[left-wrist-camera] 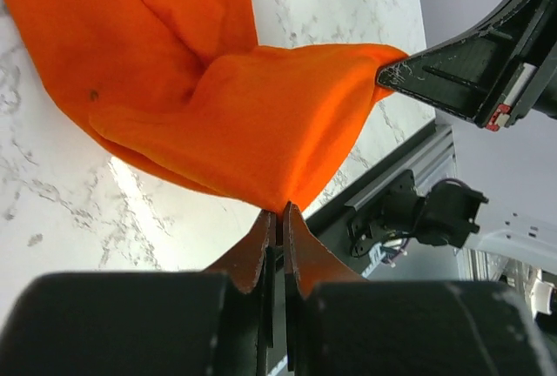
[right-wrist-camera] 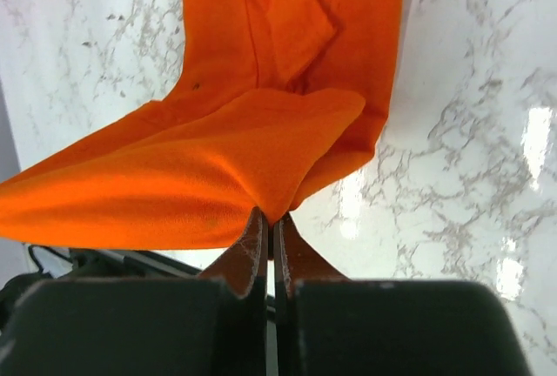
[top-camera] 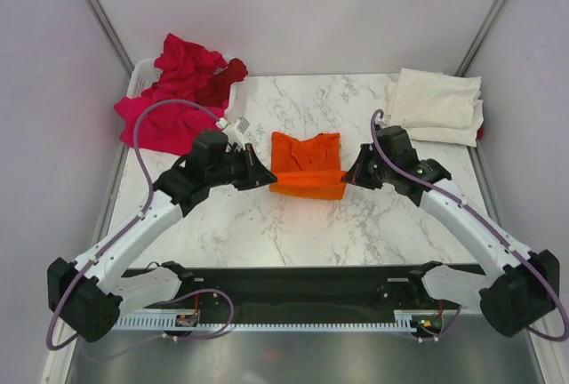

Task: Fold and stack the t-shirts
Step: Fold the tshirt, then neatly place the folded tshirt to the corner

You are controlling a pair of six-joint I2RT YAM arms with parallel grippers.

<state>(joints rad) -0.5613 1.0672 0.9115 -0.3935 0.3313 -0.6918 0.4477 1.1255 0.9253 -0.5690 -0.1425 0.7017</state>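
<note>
We find the left gripper (left-wrist-camera: 278, 213) closed to a thin slit, its two tapered fingers nipping the near left corner of the bright orange cotton t-shirt (left-wrist-camera: 235, 115). The right gripper (right-wrist-camera: 268, 218) is pressed just as tightly on the opposite near corner. Between the two pinches the soft knit is raised off the surface and pulled into a taut, smooth band, and it hangs in a shallow fold. Beyond this band, the far part of the garment lies flat with gentle creases and a few small dark specks.

From above, we see both arms reaching inward from their bases at the near edge. Their elbows are bent outward and their wrists are low, facing each other across the shirt. The shirt sits at the middle of the white marble-patterned table (top-camera: 267, 224), whose glossy surface is veined in grey.

At the far left corner, a white basket (top-camera: 140, 71) shows only part of its rim. It lies under a crumpled heap of magenta-pink shirts (top-camera: 164, 122), and a dark red shirt (top-camera: 227, 82) is bunched at the heap's right side. At the far right corner, folded cream-white shirts (top-camera: 436, 104) lie in a rumpled pile, well apart from the orange one.
</note>
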